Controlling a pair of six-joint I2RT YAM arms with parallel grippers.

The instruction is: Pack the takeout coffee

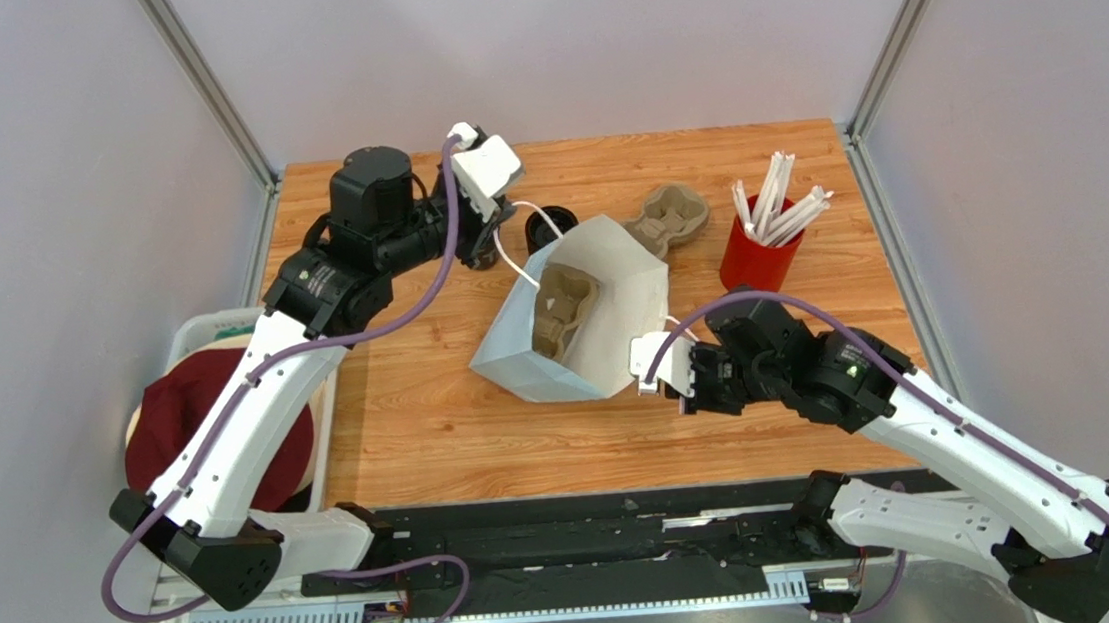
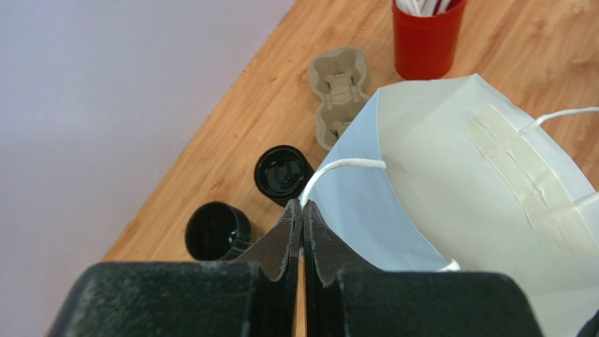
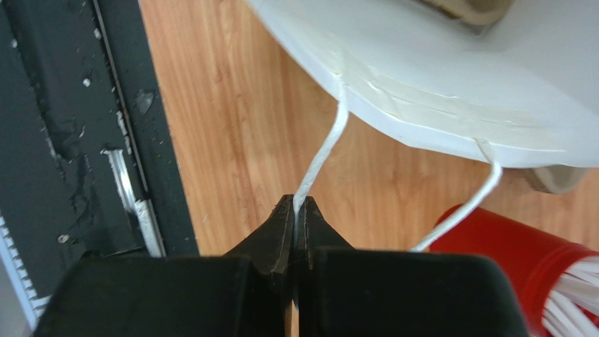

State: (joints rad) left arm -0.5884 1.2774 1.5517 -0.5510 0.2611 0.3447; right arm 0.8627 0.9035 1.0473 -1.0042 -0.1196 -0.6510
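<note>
Black, small and lidded, the takeout coffee (image 2: 283,174) stands on the wood just beside the white paper bag (image 2: 450,175), at the bag's far-left corner; whether it touches the paper I cannot tell. A second black round thing (image 2: 218,230) sits a little further out from the bag on the same side. I take the one nearest the bag for the drink, though both are too dark to be sure. Neither gripper is on the cup. The left gripper (image 2: 301,207) is pressed together on the bag's string handle (image 2: 344,163), and the right gripper (image 3: 295,203) pinches the opposite string handle (image 3: 320,158), so the bag's mouth is pulled wide, with a cardboard carrier (image 1: 564,311) lying inside the bag. The cup looks light, thin-walled and easy to crush. Its lid is probably only a press fit, and any liquid inside would slosh. I would take it around the upper wall just under the lid rim, squeeze gently, keep it upright and lower it into one of the carrier's wells.
</note>
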